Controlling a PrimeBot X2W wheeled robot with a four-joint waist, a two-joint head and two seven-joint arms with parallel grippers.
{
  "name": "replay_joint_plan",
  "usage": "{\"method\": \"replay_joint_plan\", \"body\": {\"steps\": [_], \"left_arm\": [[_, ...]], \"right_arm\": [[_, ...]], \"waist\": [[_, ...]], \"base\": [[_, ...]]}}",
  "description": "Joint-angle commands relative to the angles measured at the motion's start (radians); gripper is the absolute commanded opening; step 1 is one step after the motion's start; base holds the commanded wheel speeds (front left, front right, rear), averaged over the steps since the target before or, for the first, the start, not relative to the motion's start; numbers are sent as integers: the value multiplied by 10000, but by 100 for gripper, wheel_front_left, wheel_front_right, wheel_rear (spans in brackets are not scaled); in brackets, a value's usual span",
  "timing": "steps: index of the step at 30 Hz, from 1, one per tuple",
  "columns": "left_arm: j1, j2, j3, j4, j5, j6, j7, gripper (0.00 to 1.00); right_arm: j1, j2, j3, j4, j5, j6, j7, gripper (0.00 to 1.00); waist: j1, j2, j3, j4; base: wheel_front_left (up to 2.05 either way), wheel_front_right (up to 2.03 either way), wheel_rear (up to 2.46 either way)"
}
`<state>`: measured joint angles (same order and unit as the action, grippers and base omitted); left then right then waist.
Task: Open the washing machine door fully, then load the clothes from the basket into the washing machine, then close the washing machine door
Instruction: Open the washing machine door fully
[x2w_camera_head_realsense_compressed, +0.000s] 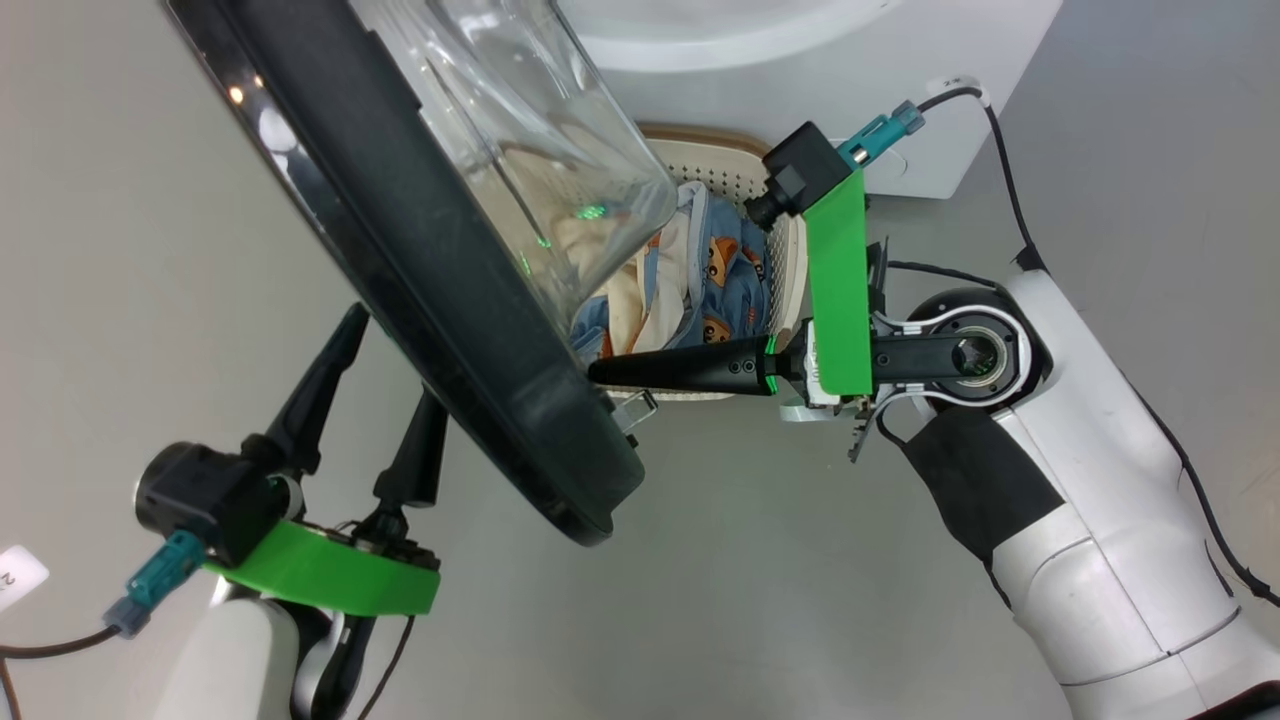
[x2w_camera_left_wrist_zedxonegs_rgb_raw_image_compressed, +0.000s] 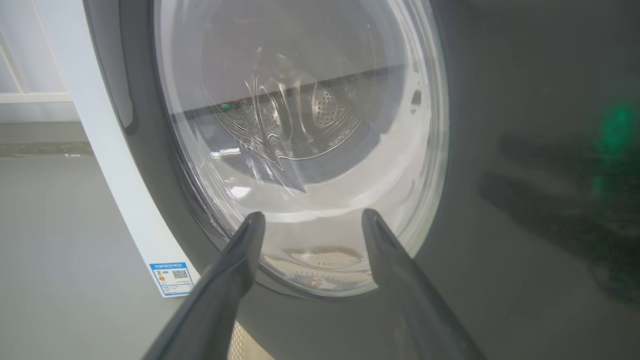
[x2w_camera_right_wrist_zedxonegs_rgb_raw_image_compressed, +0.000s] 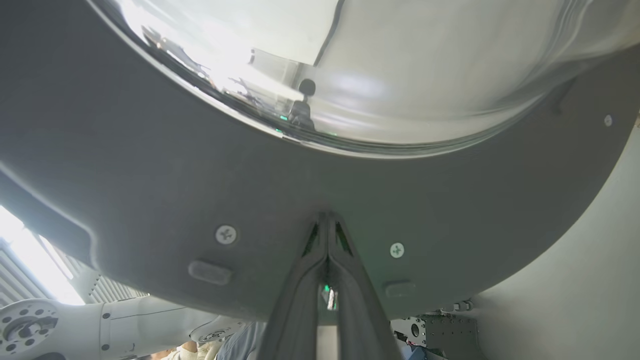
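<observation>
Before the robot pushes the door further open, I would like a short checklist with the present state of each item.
1. The washing machine door fully open: not ok, only partly swung out.
2. The right end effector shut, tip against the door's inner side: ok.
3. The left end effector open, holding nothing: ok.
4. Swing path free: not ok, the left end effector stands close beside the outer face.
5. The clothes lying in the basket: ok.
</observation>
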<state>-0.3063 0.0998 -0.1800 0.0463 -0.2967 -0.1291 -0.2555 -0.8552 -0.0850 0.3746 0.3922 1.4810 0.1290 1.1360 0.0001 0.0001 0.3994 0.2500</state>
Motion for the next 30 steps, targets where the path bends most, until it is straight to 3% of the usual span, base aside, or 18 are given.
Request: {"method": "replay_joint_plan", "body": {"steps": [1, 30], "left_arm": [[2, 196, 390, -162, 111, -16, -63, 100], [1212, 292, 689, 368, 177, -16, -63, 100]], "right_arm": [[180, 348, 158, -258, 122, 17, -83, 0], [3013, 53, -1865, -770, 720, 17, -1238, 0]], "waist": [[-1, -1, -45, -6], [-1, -1, -2231, -762]], "base": [[0, 0, 0], [0, 0, 0]]}}
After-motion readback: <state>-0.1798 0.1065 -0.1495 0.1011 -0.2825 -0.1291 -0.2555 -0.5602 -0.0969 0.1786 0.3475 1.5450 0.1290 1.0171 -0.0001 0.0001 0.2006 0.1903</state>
